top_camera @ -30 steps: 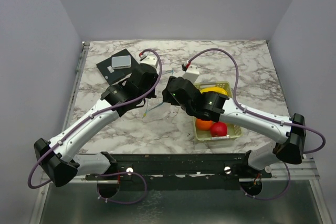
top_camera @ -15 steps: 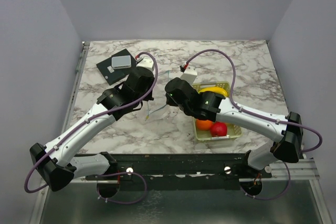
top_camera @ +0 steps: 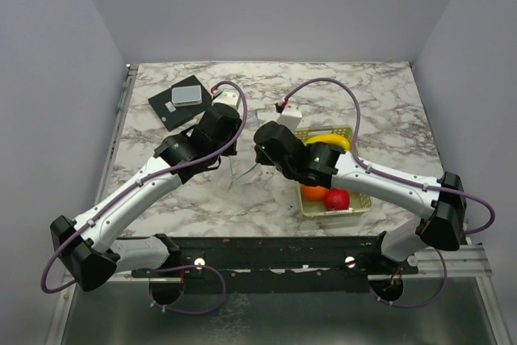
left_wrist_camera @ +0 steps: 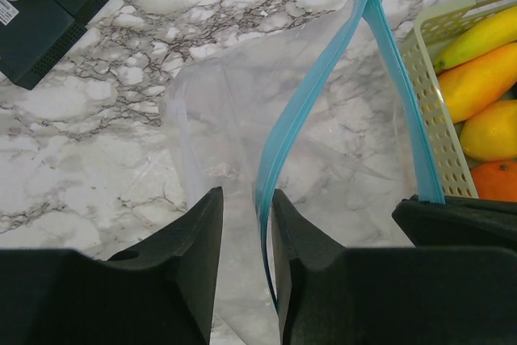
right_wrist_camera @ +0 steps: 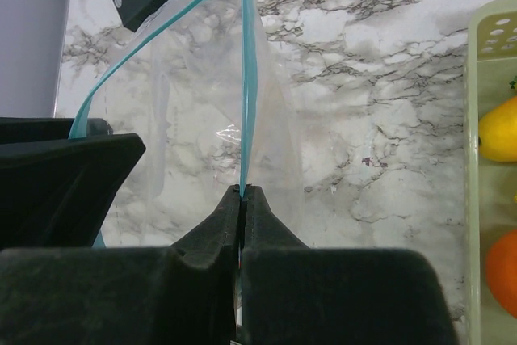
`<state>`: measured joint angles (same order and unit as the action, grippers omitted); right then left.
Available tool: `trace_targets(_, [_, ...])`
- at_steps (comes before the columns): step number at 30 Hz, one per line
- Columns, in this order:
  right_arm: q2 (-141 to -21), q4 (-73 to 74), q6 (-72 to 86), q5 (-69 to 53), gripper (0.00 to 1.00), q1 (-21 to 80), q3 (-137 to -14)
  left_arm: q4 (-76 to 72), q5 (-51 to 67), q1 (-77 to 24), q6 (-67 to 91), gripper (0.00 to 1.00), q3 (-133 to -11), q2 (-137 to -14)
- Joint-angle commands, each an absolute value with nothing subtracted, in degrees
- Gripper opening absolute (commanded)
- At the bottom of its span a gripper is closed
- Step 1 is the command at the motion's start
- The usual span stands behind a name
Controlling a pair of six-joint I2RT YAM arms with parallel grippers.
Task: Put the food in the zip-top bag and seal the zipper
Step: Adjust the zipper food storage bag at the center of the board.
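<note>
Change: right gripper (right_wrist_camera: 242,193) now pinched shut on light blue zipper strip (right_wrist_camera: 248,78) of clear floppy zip-top bag (right_wrist_camera: 194,94); left gripper (left_wrist_camera: 246,220) eased narrowly apart, strip's other lip beside it; glossy toy fruits (left_wrist_camera: 485,78) right of left gripper, unloaded in pale green mesh basket (left_wrist_camera: 428,111); loading probably next.

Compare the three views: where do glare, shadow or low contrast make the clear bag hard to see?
Top external: soft even light, the zip-top bag nearly vanishes against the marble table; left wrist: sharp, the blue zipper stands out, the near fingers are featureless black; right wrist: a small white glint on the film, otherwise no glare.
</note>
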<state>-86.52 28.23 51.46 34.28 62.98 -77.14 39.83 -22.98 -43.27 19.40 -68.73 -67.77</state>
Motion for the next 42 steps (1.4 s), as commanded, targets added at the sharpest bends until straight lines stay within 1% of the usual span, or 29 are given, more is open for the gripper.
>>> trace_targets(1, [-87.0,26.8,50.5,33.8,0.01,62.8,-76.5,41.7,-25.3,-43.6,18.6,0.32,-71.3,-69.4])
trace_targets(3, [-86.9,26.7,50.3,34.0,0.01,62.8,-76.3,42.0,-25.3,-43.6,18.5,0.27,-71.9,-70.0])
trace_targets(8, [-86.6,26.9,50.0,34.5,0.01,62.8,-75.5,42.7,-25.7,-43.6,18.1,0.05,-73.0,-71.1])
trace_targets(10, [-86.5,26.9,50.1,34.7,0.01,62.8,-74.7,43.0,-26.2,-43.7,18.0,0.00,-73.6,-71.3])
trace_targets(19, [-86.1,25.6,51.5,35.4,0.01,62.8,-69.4,46.4,-28.6,-43.7,15.9,0.00,-77.1,-72.2])
trace_targets(32, [-88.5,21.9,54.1,33.1,0.01,61.1,-62.2,48.8,-31.4,-43.7,14.0,0.00,-77.0,-70.6])
trace_targets(42, [-91.1,20.6,55.5,31.2,0.01,59.4,-60.3,50.3,-31.9,-43.7,13.0,0.00,-77.3,-69.4])
